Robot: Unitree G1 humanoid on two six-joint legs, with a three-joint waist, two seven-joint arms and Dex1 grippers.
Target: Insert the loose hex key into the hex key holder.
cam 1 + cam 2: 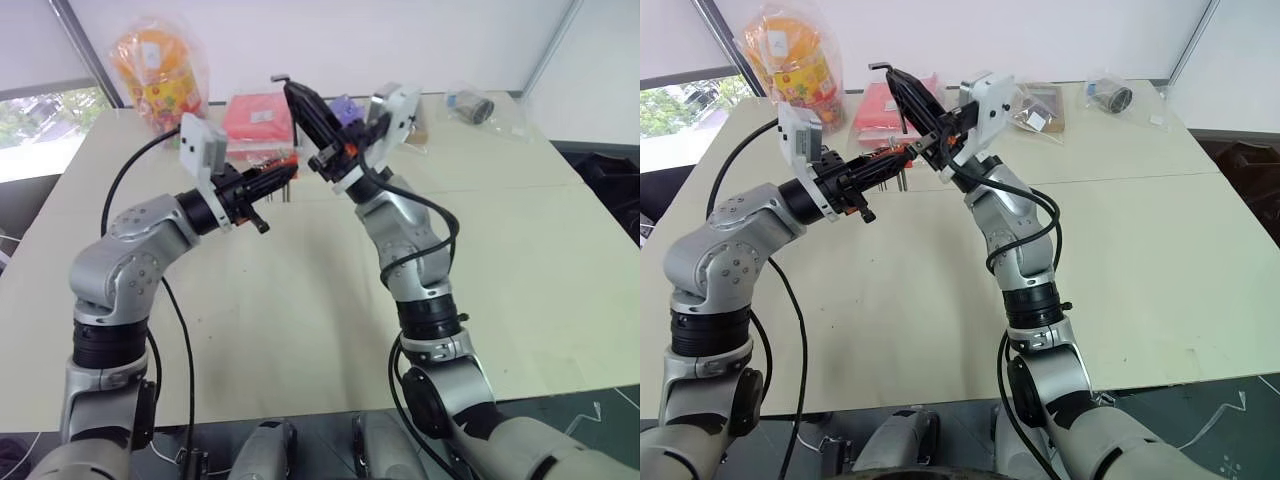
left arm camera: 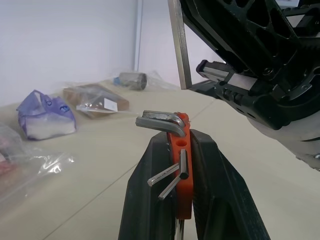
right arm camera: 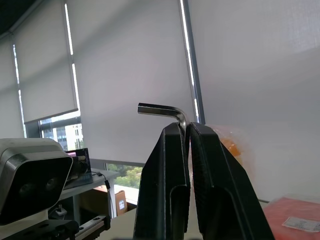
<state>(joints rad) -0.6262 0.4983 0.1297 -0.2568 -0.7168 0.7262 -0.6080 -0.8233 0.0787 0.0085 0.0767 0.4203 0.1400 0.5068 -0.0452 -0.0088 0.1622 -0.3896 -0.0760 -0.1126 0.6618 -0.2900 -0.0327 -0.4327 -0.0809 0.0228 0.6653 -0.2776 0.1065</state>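
My left gripper (image 2: pixel 177 137) is shut on the hex key holder (image 2: pixel 183 150), a small orange-red block with a few short metal keys sticking out. It is held above the far middle of the table (image 1: pixel 300 320). In the left eye view the holder (image 1: pixel 283 165) shows at the left fingertips. My right gripper (image 3: pixel 186 127) points up and is shut on the loose hex key (image 3: pixel 162 109), whose bent end stands above its fingertips. In the left eye view that key (image 1: pixel 279 78) is above and slightly behind the holder, apart from it. The right gripper (image 1: pixel 293 92) hangs close over the left one.
At the table's far edge lie an orange snack bag (image 1: pixel 160 70), a red packet (image 1: pixel 258 115), a purple-and-white bag (image 2: pixel 45 117), a brown packet (image 1: pixel 1040 100) and a clear bag with a dark cylinder (image 1: pixel 475 105). A seam crosses the table on the right.
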